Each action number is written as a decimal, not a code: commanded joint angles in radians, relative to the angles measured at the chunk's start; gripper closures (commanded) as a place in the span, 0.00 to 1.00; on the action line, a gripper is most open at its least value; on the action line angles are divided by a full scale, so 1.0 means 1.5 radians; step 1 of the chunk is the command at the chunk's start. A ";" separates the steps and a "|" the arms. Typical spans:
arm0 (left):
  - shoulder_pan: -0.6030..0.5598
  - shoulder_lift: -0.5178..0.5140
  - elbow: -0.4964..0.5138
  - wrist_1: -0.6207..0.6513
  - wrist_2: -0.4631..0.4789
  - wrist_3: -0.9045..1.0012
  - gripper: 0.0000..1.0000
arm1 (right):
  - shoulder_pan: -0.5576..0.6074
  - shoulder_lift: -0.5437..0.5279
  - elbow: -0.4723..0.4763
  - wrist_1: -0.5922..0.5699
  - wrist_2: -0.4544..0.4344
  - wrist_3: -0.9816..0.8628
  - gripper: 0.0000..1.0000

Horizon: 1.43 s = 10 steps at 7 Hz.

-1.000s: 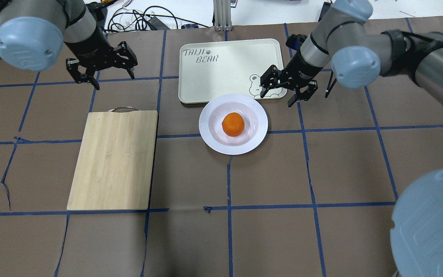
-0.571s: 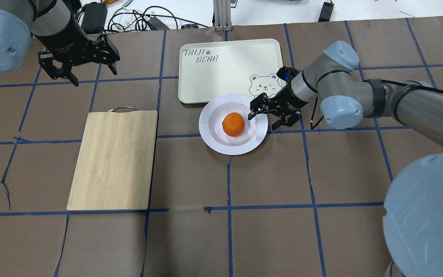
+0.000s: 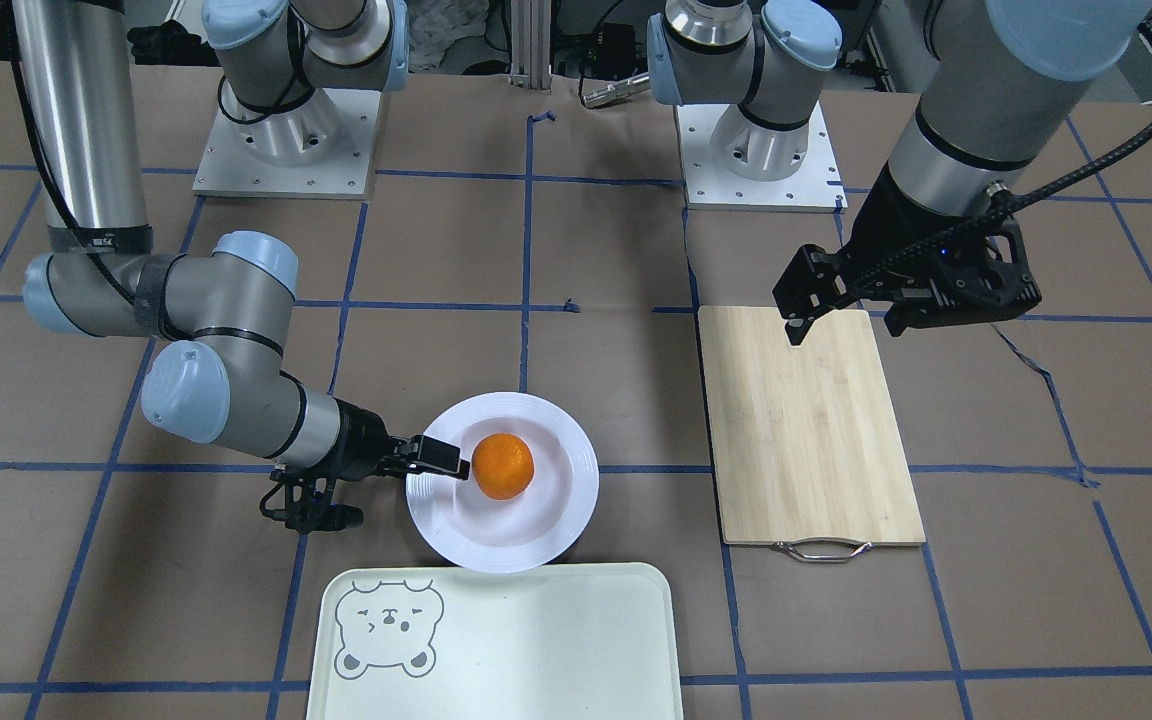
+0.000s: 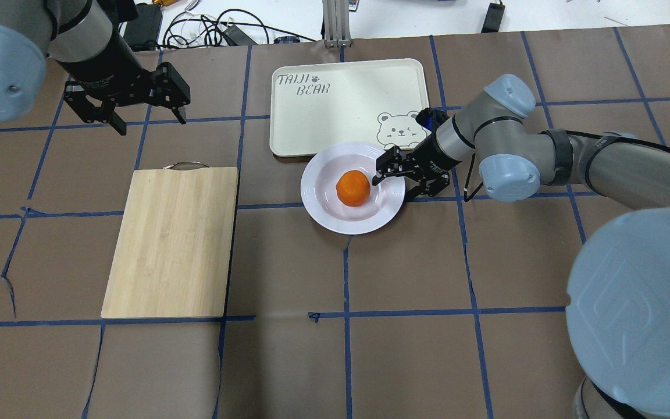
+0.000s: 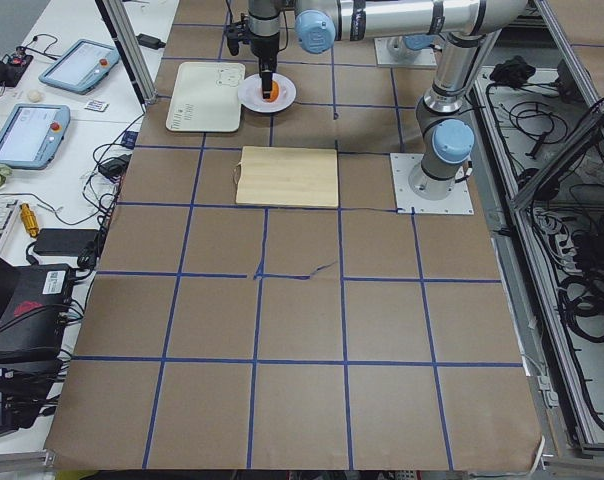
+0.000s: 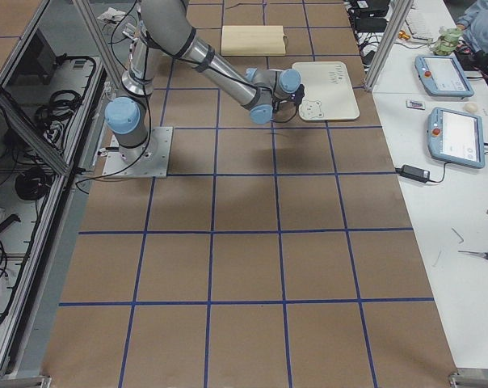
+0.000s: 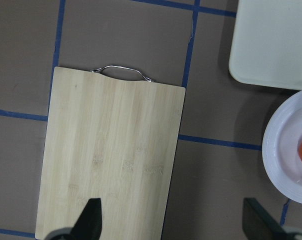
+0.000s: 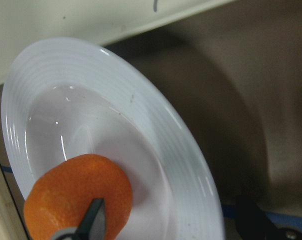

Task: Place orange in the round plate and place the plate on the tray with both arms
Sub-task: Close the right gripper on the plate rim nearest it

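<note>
The orange (image 4: 352,188) lies in the sunken centre of the round plate (image 4: 319,205), which sits on the table just in front of the tray (image 4: 346,99). My right gripper (image 4: 400,186) is open and low at the plate's right rim. In the right wrist view one fingertip (image 8: 93,217) is over the plate beside the orange (image 8: 76,195) and the other stands outside the rim (image 8: 191,165). My left gripper (image 4: 125,107) hangs open and empty above the cutting board. The front view shows the same plate (image 3: 556,520), orange (image 3: 503,466) and right gripper (image 3: 406,480).
A bamboo cutting board (image 4: 175,241) with a metal handle lies left of the plate, under my left gripper in the left wrist view (image 7: 116,150). Cables and a power brick (image 4: 213,29) lie past the table's far edge. Blue tape lines cross the brown table cover.
My right gripper came down from the tray's bear corner to the plate's right rim and now straddles it. My left arm rose a little. Plate and orange stayed put.
</note>
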 commanded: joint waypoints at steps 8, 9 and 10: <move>-0.003 0.040 -0.014 -0.031 0.008 0.012 0.00 | 0.010 0.010 0.000 -0.033 -0.003 0.060 0.80; -0.002 0.041 -0.013 -0.031 0.009 0.012 0.00 | 0.010 0.007 -0.004 -0.032 -0.003 0.069 0.83; -0.003 0.043 -0.014 -0.031 0.011 0.013 0.00 | 0.010 0.006 -0.012 -0.030 0.000 0.096 0.83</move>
